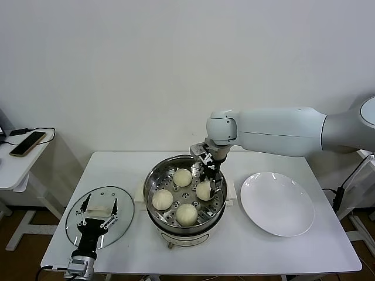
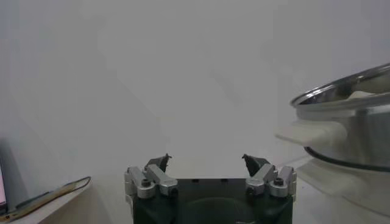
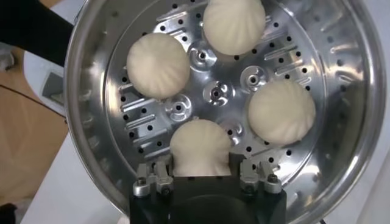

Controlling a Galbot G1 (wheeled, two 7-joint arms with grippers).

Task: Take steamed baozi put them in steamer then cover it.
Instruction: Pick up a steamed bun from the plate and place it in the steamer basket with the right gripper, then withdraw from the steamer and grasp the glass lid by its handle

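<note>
right claw (image 1: 210,178) is down inside the steamer (image 1: 153,180), over the right-hand side of the tray. its fingers (image 3: 159,175) sit either side of one baozi (image 3: 200,148), which fills the gap between them and rests on the perforated floor. can't tell from the frames whether the pads are pressing on the dough or just off it, so grip state is unclear.

all four steamed baozi (image 1: 186,213) are in the steamer: one at the back, one front left, one front centre, and the one at the right claw. they're spaced apart around the tray centre, none touching each other.

left claw (image 1: 97,212) is wide open, nothing between its fingers (image 2: 159,163). it is held high over the front-left of the counter (image 1: 246,252), above the glass lid (image 1: 120,196), which lies flat on the counter left of the steamer, well clear of it. the lid's white handle is between the open fingers in the head view, but the claw is well above it.

steamer stands mid-counter, uncovered. white plate (image 1: 276,203) is on the counter just right of it, bare. right arm reaches in from the right, above the plate's back edge.

off-counter: a phone (image 1: 27,143) on a small side table (image 1: 12,172) at far left.
</note>
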